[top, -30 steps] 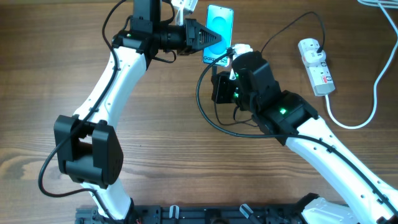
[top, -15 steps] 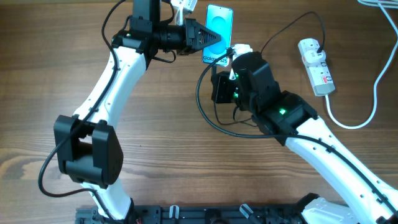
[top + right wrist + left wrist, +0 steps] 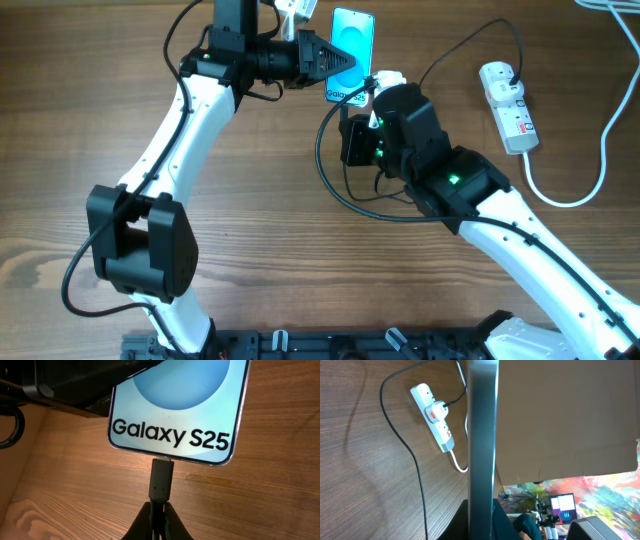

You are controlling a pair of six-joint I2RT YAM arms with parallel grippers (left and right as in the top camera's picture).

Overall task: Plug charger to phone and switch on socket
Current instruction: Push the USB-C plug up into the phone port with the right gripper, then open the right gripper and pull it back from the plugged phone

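My left gripper (image 3: 330, 60) is shut on the phone (image 3: 352, 52), a teal-and-white screen with "Galaxy S25" text, held above the table at the back centre. In the left wrist view the phone shows edge-on (image 3: 482, 435). In the right wrist view the phone (image 3: 180, 405) fills the top. My right gripper (image 3: 159, 510) is shut on the charger's black connector (image 3: 161, 480), whose tip touches the phone's bottom edge. The charger cable (image 3: 335, 185) loops back to the socket (image 3: 508, 105), a white power strip at the right, also in the left wrist view (image 3: 434, 417).
The socket's thick white cord (image 3: 590, 170) curves off to the right edge. A plug (image 3: 436, 410) sits in the strip. A brown board (image 3: 560, 415) stands at the table's right side.
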